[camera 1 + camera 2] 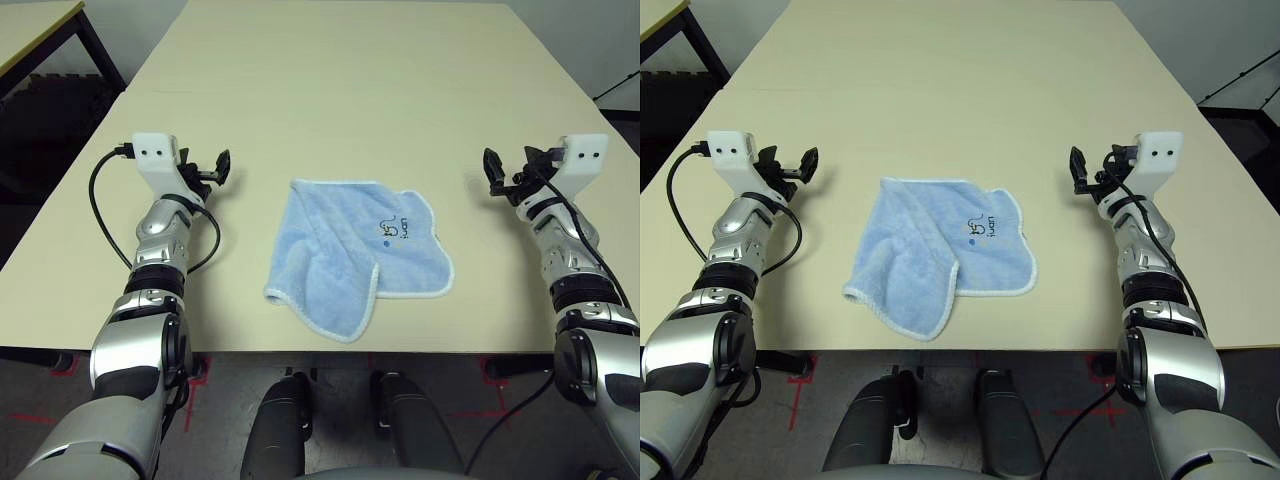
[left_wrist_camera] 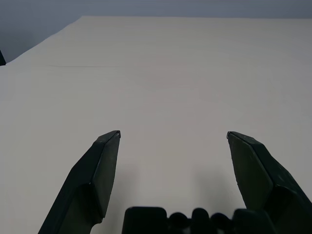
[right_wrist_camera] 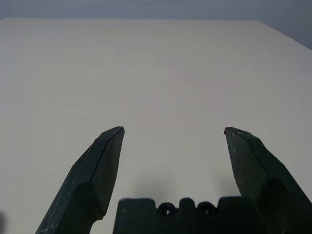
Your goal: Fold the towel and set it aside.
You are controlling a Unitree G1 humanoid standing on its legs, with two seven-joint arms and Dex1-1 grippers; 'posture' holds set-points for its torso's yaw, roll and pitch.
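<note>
The towel (image 1: 355, 255), light blue terry cloth with whitish edging and a small dark logo, lies loosely folded and rumpled on the cream table (image 1: 350, 90) near its front edge, between my two arms. My left gripper (image 1: 220, 168) hovers to the left of the towel, open and holding nothing. My right gripper (image 1: 495, 172) hovers to the right of it, also open and holding nothing. In the left wrist view the gripper (image 2: 173, 136) spreads wide over bare tabletop. The right wrist view shows the same for the right gripper (image 3: 174, 130).
The table reaches far back behind the towel. Its front edge (image 1: 400, 352) runs just below the towel. A second table (image 1: 40, 30) stands off to the far left across a dark gap. Black cables hang from both wrists.
</note>
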